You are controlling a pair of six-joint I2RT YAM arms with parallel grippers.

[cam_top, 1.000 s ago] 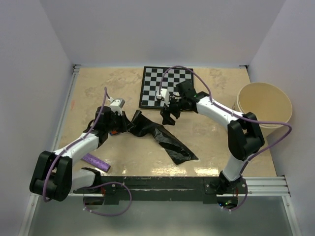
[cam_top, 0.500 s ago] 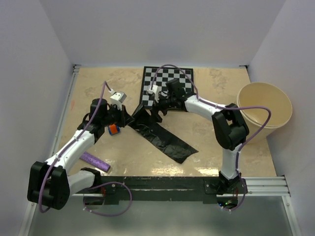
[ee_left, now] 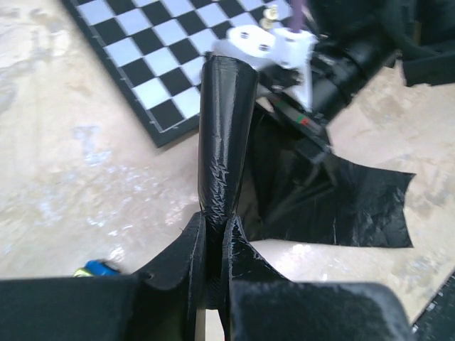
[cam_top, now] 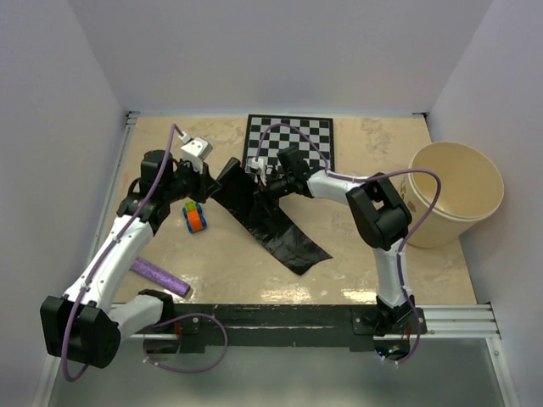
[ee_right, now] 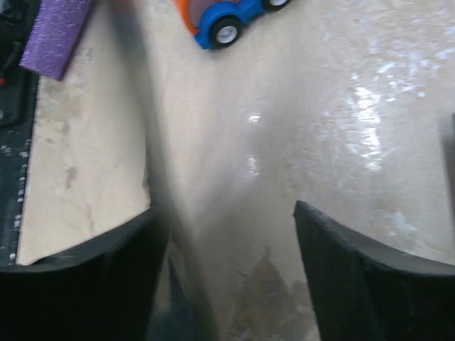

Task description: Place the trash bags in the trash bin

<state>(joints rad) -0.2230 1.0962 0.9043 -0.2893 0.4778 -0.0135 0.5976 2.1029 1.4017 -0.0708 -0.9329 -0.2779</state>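
Left pincer (ee_left: 213, 231) is clamped tight on a pulled-up fold of the thin glossy black plastic trash bag (cam_top: 273, 231). The film is squeezed flat between both fingers and sticks up as a ridge pointing toward the black-and-white chessboard (cam_top: 293, 140). The rest of the bag lies spread on the beige tabletop (cam_top: 356, 153), running diagonally from the board's near-left corner toward the arm bases.

Right pincer (ee_right: 226, 209) hovers at the middle of the bag's length, jaws spread wide, gripping nothing. A blurry dark streak passes its finger on the left of the wrist view, and I can't tell if they touch.

The big round cream-beige plastic trash bin (cam_top: 441, 227) stands well apart at the right edge. A little orange-and-blue toy car (cam_top: 196, 217) sits just beside the bag.
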